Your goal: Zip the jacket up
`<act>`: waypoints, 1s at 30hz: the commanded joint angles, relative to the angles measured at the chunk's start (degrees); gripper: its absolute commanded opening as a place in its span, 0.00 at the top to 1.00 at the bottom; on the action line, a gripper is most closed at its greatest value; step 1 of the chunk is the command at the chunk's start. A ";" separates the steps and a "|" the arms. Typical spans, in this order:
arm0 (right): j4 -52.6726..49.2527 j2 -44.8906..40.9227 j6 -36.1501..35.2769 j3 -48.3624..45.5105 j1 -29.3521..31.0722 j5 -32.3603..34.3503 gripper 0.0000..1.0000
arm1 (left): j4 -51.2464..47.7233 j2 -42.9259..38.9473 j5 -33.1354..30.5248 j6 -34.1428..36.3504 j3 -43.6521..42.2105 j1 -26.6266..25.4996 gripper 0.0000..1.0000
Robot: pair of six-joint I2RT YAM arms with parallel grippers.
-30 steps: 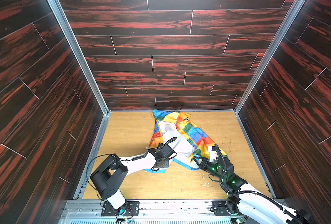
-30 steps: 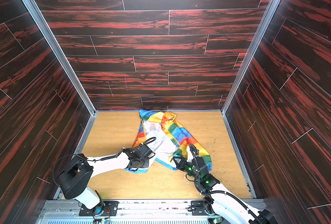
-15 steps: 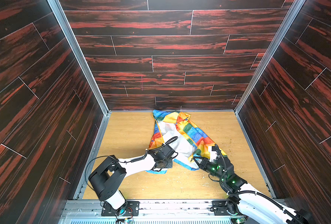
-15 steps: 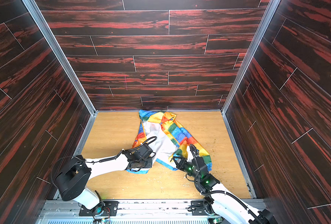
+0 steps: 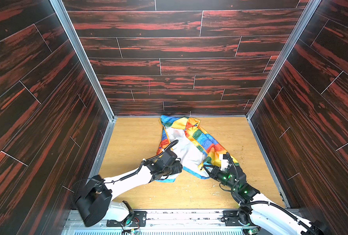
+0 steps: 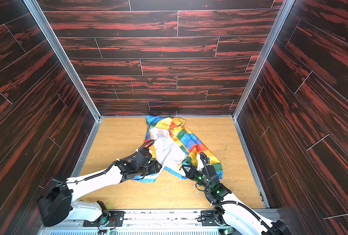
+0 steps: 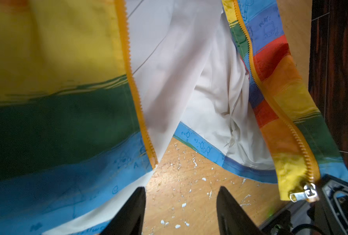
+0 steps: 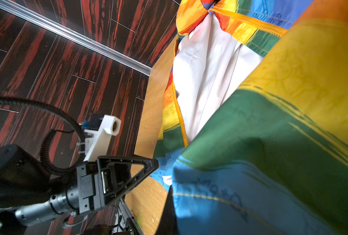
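The jacket (image 5: 207,142) (image 6: 187,140) lies unzipped on the wooden floor with its white lining (image 7: 189,71) showing. In both top views my left gripper (image 5: 178,167) (image 6: 158,167) sits at the near corner of the jacket's left front panel. Its jaws (image 7: 182,189) are open over bare floor, and the blue hem (image 7: 77,183) lies beside one finger. My right gripper (image 5: 204,167) (image 6: 182,168) (image 8: 175,195) is shut on the right panel's blue hem. The silver zipper slider (image 7: 304,193) hangs at the bottom of the right panel's yellow zipper teeth (image 7: 270,97). The left teeth (image 7: 137,101) end free.
Dark red wood walls (image 5: 46,101) close in three sides of the light wooden floor (image 5: 138,142). An aluminium rail (image 5: 169,215) runs along the front. White flecks (image 7: 189,183) dot the floor near both grippers.
My left gripper's jaws have opened and let go of the left panel's hem. The right gripper and the jacket have stayed in place.
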 commanded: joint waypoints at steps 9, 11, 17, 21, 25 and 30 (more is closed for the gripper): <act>3.71 -1.07 0.63 -2.15 0.08 -0.61 1.00 | 22.35 -13.01 -3.02 -25.28 -18.36 1.18 0.25; 3.71 -1.34 0.77 -2.07 0.15 -0.69 1.00 | 24.85 -11.19 -1.95 -26.95 -18.22 1.13 0.21; 2.35 -3.18 0.75 -2.15 0.11 -0.18 1.00 | 41.59 -3.60 -1.26 -32.08 -20.82 0.87 0.18; 1.25 -3.97 0.57 -1.87 0.09 0.14 1.00 | 43.51 -0.35 -0.72 -32.11 -18.96 -0.35 0.18; 0.99 -4.25 0.68 -1.89 0.10 0.27 1.00 | 45.15 1.49 -2.07 -31.92 -19.27 -0.67 0.18; 0.40 -4.85 0.87 -2.10 0.08 0.35 1.00 | 50.73 4.59 -1.56 -33.22 -20.64 -0.70 0.18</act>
